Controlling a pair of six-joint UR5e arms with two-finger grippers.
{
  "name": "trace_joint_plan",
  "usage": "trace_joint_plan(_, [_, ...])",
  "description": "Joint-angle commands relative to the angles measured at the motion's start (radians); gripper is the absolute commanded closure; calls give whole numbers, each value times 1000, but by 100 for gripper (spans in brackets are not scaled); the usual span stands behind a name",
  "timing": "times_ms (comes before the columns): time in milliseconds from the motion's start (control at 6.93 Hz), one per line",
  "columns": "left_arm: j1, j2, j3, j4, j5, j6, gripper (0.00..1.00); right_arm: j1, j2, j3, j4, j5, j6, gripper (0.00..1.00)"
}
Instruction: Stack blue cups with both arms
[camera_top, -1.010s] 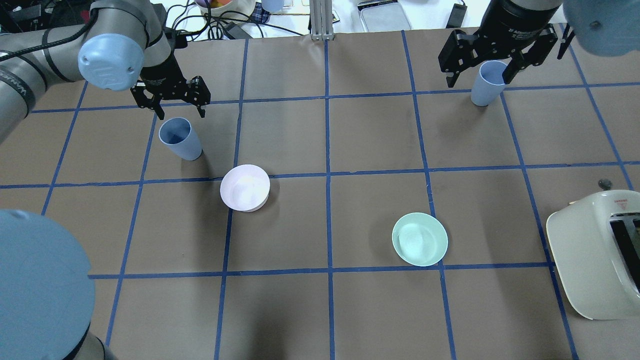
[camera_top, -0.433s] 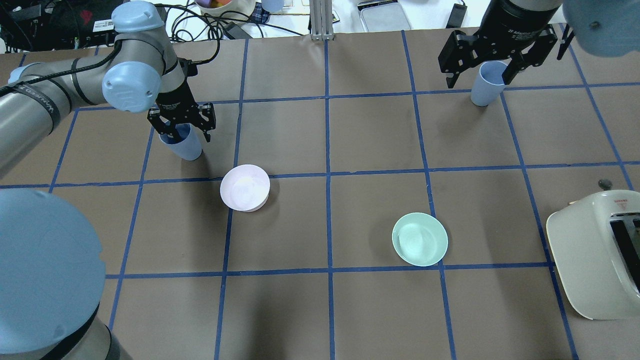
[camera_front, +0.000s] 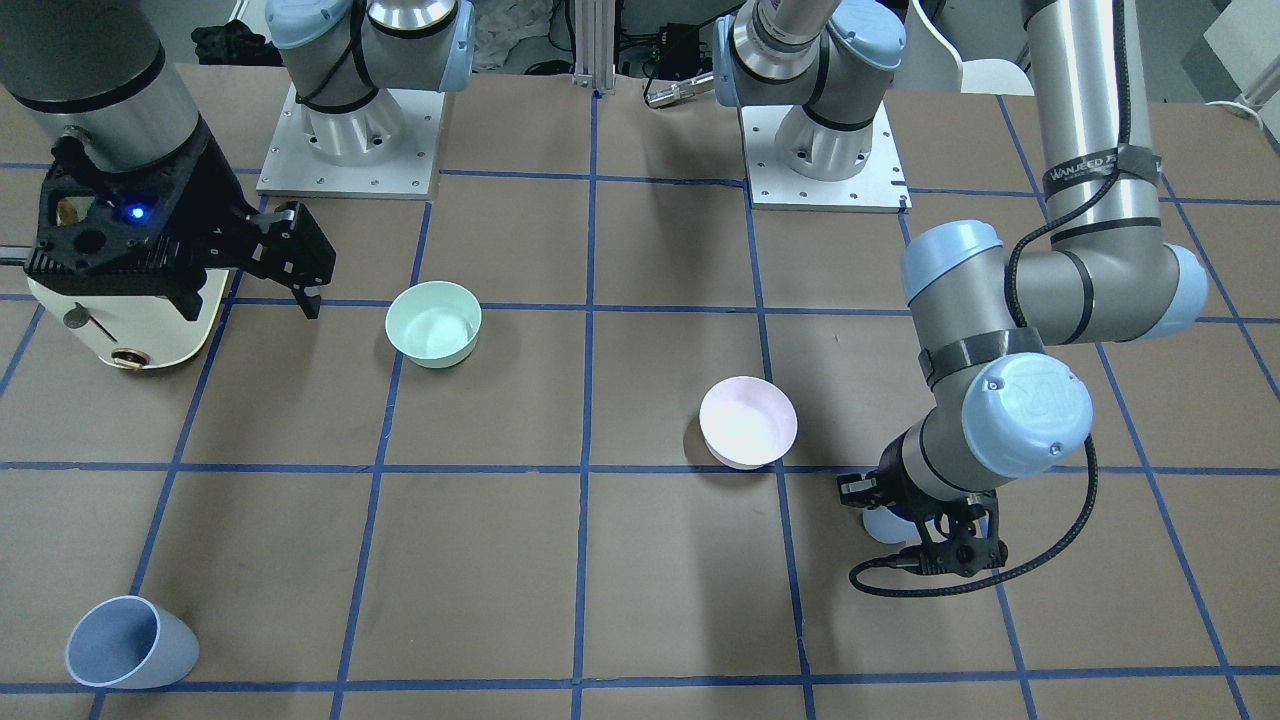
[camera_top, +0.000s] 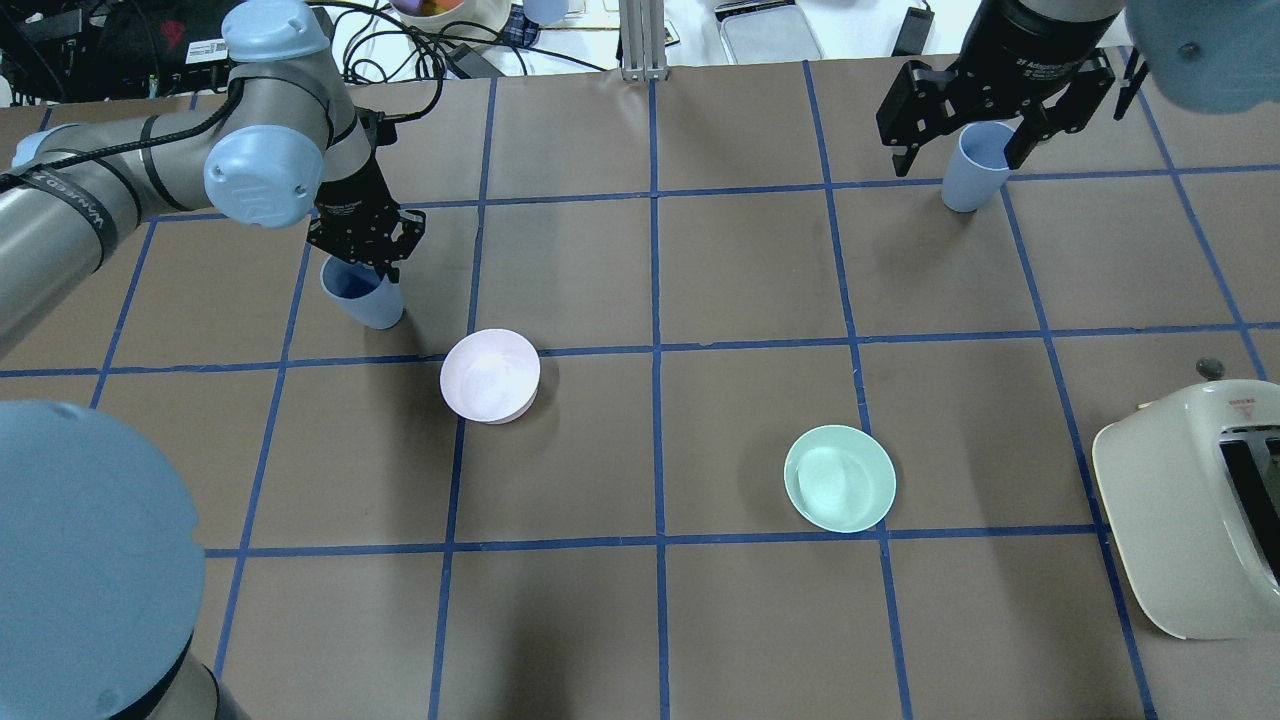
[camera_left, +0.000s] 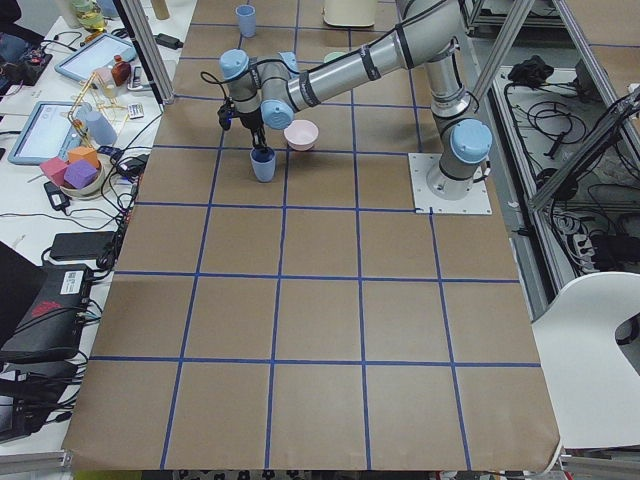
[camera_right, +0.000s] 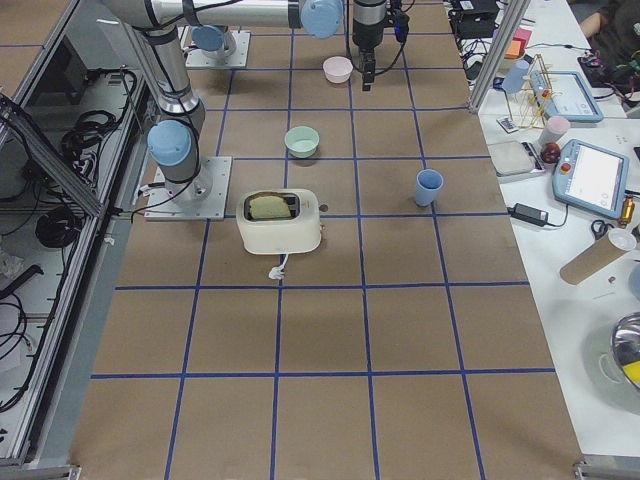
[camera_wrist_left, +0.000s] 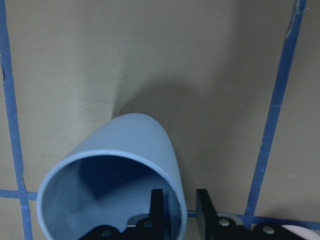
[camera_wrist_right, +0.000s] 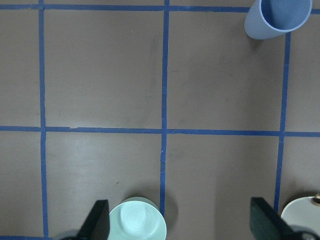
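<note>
- Two blue cups stand upright in the overhead view: the first cup (camera_top: 368, 300) at upper left, under the left gripper (camera_top: 365, 243); the second cup (camera_top: 966, 185) at upper right, overlapped by the right gripper (camera_top: 960, 150).
- Front-facing view: right gripper at upper left, second cup at lower left, well apart.
- Left wrist view: fingers (camera_wrist_left: 156, 207) narrowly straddle the first cup's wall, one inside, one outside; actual contact cannot be told.
- Right wrist view: jaws spread wide, holding nothing; second cup at top right.
</note>
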Motion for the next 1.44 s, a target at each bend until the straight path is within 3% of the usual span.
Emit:
trace_joint_plan(0, [-57,46,29,-3,2,-4,100,0,0,0,0,0,0,0])
trace_joint_plan(289, [-240,33,98,-44,-16,-187,100,-2,0,0,0,0,0,0])
trace_joint_plan(577, [-431,16,98,-10,-100,-404,100,-2,0,2,2,0,0,0])
trace_joint_plan(722, [-479,22,89,-3,-160,-420,100,-2,0,2,0,0,0,0])
trace_joint_plan(1299, [-507,-15,47,9,-162,-446,100,-3,-2,2,2,0,0,0])
